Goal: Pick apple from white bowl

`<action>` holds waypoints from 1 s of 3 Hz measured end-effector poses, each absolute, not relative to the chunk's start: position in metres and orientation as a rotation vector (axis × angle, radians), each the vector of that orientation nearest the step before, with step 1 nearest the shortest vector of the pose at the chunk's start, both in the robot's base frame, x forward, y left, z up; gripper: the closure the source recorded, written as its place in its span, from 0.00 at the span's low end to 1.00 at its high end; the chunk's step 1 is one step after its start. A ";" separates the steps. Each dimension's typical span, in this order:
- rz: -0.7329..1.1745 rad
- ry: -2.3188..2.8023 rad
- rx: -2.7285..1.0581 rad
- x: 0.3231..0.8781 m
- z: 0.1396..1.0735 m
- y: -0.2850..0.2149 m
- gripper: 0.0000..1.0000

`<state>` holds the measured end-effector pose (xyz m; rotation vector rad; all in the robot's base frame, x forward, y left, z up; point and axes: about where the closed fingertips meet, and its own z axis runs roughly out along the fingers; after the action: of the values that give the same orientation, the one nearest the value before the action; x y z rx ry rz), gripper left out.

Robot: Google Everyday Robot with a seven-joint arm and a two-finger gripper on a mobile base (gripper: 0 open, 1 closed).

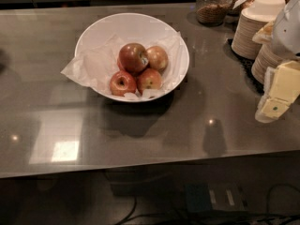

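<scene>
Apple [133, 57] tops white bowl [108, 25] — jaws at right edge.

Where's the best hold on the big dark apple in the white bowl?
Probably across its widest middle, from above: the apple sits topmost, smaller apples crowding its front and right. The gripper hangs at the far right, away from the white bowl.

my gripper [277, 97] sits at the right edge of my view, about mid-height. it's built of pale yellow, blocky pieces trimmed in white, with a small dark green dot on the lower block. above it i see smooth white-grey arm housing [290, 25].
</scene>
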<state>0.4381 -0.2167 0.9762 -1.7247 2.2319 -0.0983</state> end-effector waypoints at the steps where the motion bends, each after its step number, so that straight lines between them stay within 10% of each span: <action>1: -0.098 2.232 -1.725 0.438 0.976 -0.217 0.00; 3: -0.024 2.121 -1.718 0.491 0.958 -0.159 0.00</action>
<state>0.4908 -0.1592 0.9580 -1.7176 2.1209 -0.0243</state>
